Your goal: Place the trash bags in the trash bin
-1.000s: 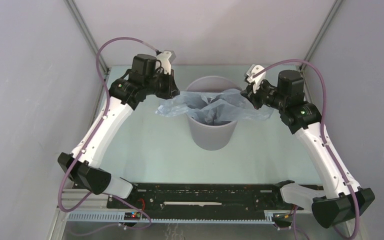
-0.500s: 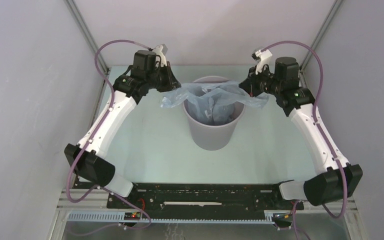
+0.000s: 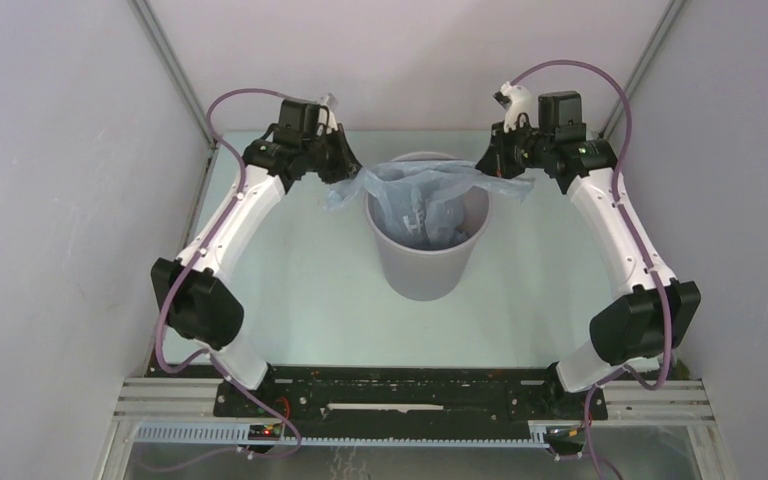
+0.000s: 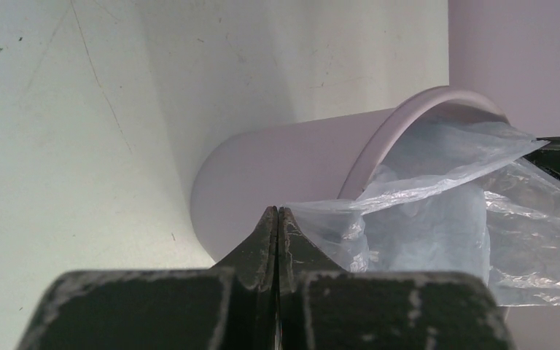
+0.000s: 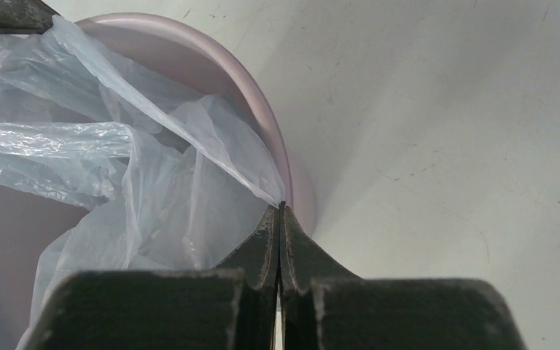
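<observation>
Trash bag (image 3: 422, 192), pale blue film: your left gripper (image 4: 277, 213) is pinching its left hem with jaws closed on it, the middle is sagging into the grey trash bin (image 3: 426, 268), and your right gripper (image 5: 281, 209) is clamping the right corner likewise; it is probably handling featherlight, limp and slippery, so hems suit gripping best.

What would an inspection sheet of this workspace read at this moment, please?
Surface: pale table, lightly scuffed.
Job's things: grey trash bin upright mid-table; pale blue trash bag stretched across its mouth, sagging partly inside, edges over the rim.
Clutter: nothing seen.
Grippers: left gripper shut on the bag's left edge; right gripper shut on its right edge.
Cables: purple cables loop above both wrists, away from the bin.
Surroundings: plain grey walls; black rail at the near edge.
</observation>
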Available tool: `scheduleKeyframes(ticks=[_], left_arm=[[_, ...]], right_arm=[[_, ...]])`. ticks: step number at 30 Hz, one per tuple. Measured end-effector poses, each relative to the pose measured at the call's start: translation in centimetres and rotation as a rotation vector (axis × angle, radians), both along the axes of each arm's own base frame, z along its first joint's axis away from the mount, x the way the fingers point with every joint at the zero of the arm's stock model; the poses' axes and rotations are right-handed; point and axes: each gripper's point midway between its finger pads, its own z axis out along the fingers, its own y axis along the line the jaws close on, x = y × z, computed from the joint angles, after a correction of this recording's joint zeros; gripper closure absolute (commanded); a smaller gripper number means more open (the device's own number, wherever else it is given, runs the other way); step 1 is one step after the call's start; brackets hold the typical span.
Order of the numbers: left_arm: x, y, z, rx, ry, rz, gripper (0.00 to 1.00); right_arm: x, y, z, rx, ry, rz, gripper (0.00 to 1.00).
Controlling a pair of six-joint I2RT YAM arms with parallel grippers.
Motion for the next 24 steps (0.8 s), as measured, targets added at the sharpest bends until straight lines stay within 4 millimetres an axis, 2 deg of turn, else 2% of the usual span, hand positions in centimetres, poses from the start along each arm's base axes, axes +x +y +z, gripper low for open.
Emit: scheduleKeyframes(ticks=[6,12,20,22,24], left_arm=[[1.1,0.2,0.9,-0.029,-0.005,0.021,1.0],[2.9,0.1,2.3,-0.098,0.006,0.054,1.0],[3.5,-0.7,0.1,-0.151,0.112,0.08,1.0],[3.0,-0.7,-0.9,-0.147,0.137,0.081,1.0],[2.1,-0.5,-2.2,-0.138,0.171,0.076,1.0]], right_arm=[[0.8,-0.3,0.0,0.005,0.013,-0.014,1.0],[1.7,-0.7,-1.7,0.006,0.072,-0.044,1.0],[2.1,-1.1,-2.8,0.005,0.113,-0.074,1.0],[2.0,-1.1,-2.9,0.005,0.118,-0.074,1.0],[1.9,-1.0,-3.0,0.006,0.119,-0.072,0.96]])
